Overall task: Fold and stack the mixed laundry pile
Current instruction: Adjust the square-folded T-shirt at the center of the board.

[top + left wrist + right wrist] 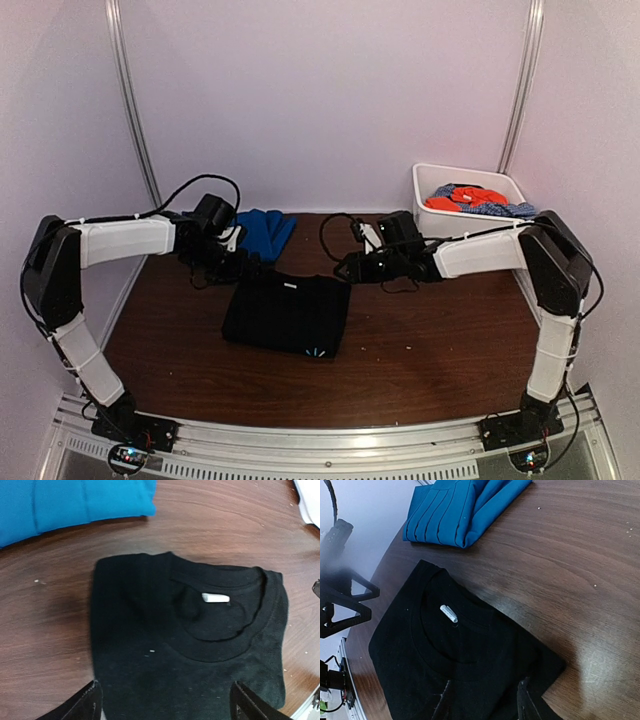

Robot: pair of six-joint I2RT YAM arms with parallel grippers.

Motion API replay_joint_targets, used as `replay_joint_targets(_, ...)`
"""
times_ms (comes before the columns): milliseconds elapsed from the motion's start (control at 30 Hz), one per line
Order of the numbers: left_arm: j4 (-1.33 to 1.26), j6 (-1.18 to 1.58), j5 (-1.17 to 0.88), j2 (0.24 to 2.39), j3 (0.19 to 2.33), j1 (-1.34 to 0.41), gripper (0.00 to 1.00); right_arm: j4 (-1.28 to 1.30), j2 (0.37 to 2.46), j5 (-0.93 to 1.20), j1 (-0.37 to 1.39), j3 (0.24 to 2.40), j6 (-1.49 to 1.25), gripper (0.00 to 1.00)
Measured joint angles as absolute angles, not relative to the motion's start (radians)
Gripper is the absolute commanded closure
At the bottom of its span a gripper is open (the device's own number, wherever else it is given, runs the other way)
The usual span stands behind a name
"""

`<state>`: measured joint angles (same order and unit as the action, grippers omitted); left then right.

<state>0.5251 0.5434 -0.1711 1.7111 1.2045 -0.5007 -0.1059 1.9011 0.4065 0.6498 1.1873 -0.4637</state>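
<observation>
Black shirt (285,315) folded to a neat rectangle, lying flat mid-table (430,350); collar side up, white neck label (216,598) showing, collar toward the far edge.

Blue garment (266,232) also folded, beyond the shirt's far left corner; bare wood between the two, not touching.

White tub (428,180) at the far right of the table; orange-red garment (455,200) and speckled garment (505,209) bunched inside it, unfolded.

Left claw (165,711) by the shirt's far left corner; jaws spread wide, nothing between them, only the shirt lying below.

Right claw (485,702) over the shirt's far right corner; jaws part-way apart, no cloth seen pinched; whether the tips touch the fabric cannot be told.
</observation>
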Motion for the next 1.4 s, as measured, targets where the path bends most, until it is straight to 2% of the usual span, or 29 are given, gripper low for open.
replay_joint_targets(433,0.521,0.517,-0.125,1.709,1.189,-0.476,0.10,-0.061,2.070,0.426,0.662,1.295,-0.504,0.57)
replay_joint_targets(600,0.521,0.514,-0.119,1.709,1.186,-0.469,0.10,-0.048,2.098,0.428,0.668,1.310,-0.505,0.83)
replay_joint_targets(667,0.521,0.513,-0.117,1.709,1.186,-0.467,0.10,-0.052,2.097,0.434,0.668,1.310,-0.511,0.99)
replay_joint_targets(833,0.522,0.513,-0.107,1.709,1.185,-0.461,0.10,-0.044,2.075,0.439,0.668,1.304,-0.522,1.00)
replay_joint_targets(1100,0.513,0.504,-0.105,1.694,1.157,-0.455,0.10,-0.036,1.925,0.402,0.661,1.260,-0.523,1.00)
replay_joint_targets(1400,0.437,0.504,-0.147,1.709,1.079,-0.454,0.19,-0.028,2.104,0.371,0.635,1.271,-0.487,1.00)
